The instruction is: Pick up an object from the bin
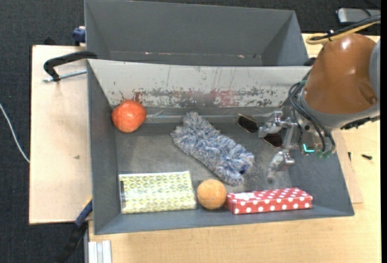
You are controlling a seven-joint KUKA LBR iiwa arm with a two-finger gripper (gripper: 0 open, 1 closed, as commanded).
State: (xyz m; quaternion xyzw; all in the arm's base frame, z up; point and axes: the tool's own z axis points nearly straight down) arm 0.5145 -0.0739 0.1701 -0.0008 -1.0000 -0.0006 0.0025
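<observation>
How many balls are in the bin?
2. A red-orange ball lies in the back-left corner; a paler orange ball sits at the front, between the yellow-green packet and the red dotted box. No others visible.

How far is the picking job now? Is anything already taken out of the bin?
Done: nothing lifted yet; the blue-grey duster, the red dotted box and the rest lie on the bin floor. In hand: the end effector is low at the bin's right, beside a small dark object. Left: grasp one thing and lift it out.

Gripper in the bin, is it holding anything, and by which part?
Cannot be told; the gripper hangs over a small dark thing beside the fuzzy blue-grey cloth.
</observation>
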